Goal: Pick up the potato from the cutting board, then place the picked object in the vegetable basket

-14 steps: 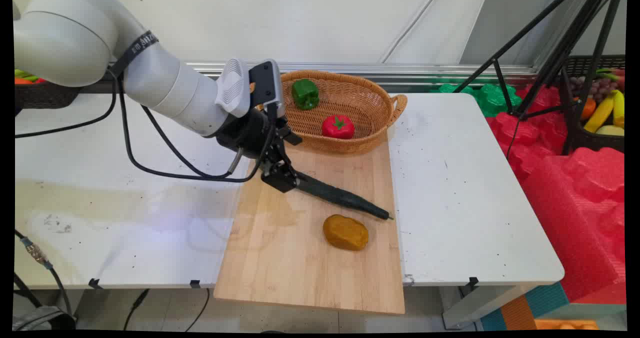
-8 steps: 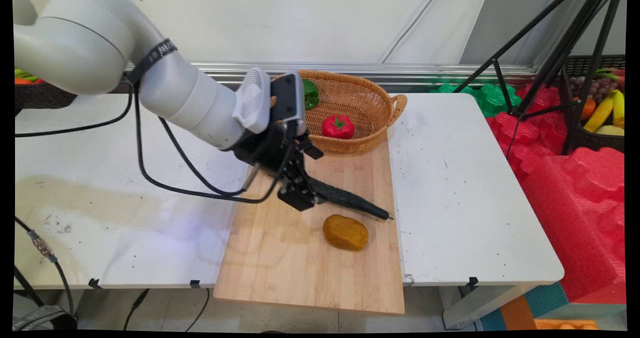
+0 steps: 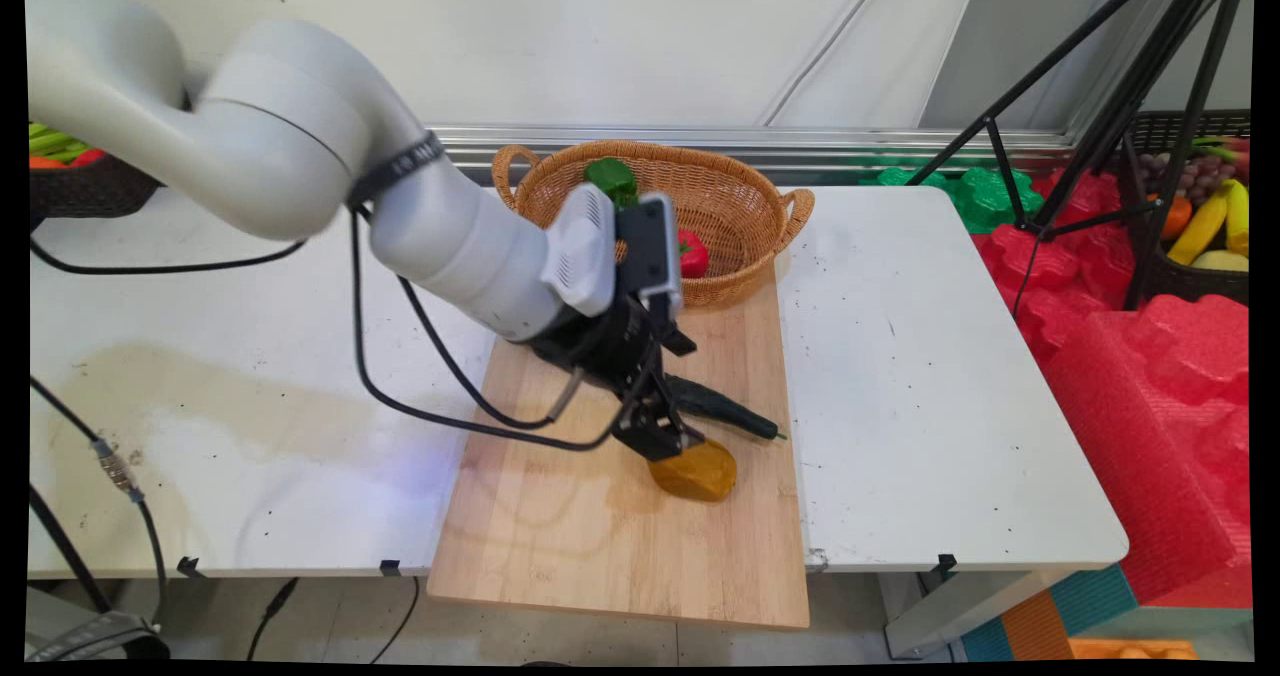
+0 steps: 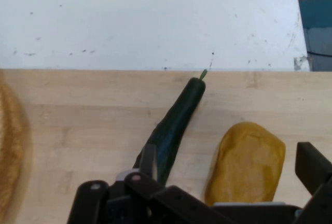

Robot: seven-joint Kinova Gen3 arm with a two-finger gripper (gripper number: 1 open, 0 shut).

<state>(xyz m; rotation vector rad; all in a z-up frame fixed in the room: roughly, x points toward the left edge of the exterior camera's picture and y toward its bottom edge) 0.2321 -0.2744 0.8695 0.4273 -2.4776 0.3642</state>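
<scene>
On the wooden cutting board (image 3: 560, 526), left to right: bare wood fills the left half, then the gripper (image 3: 668, 446) hangs low over the left end of the brown potato (image 3: 700, 471), fingers spread, one finger (image 4: 311, 164) showing on the potato's far side in the hand view. Just behind lies the dark cucumber (image 3: 725, 411), its stem tip at the board's right edge. The white table (image 3: 930, 396) is open beyond. At the back, the wicker basket (image 3: 745, 206) holds a green pepper (image 3: 610, 176) and a red tomato (image 3: 692, 253). The band on the arm carries lettering, unreadable.
</scene>
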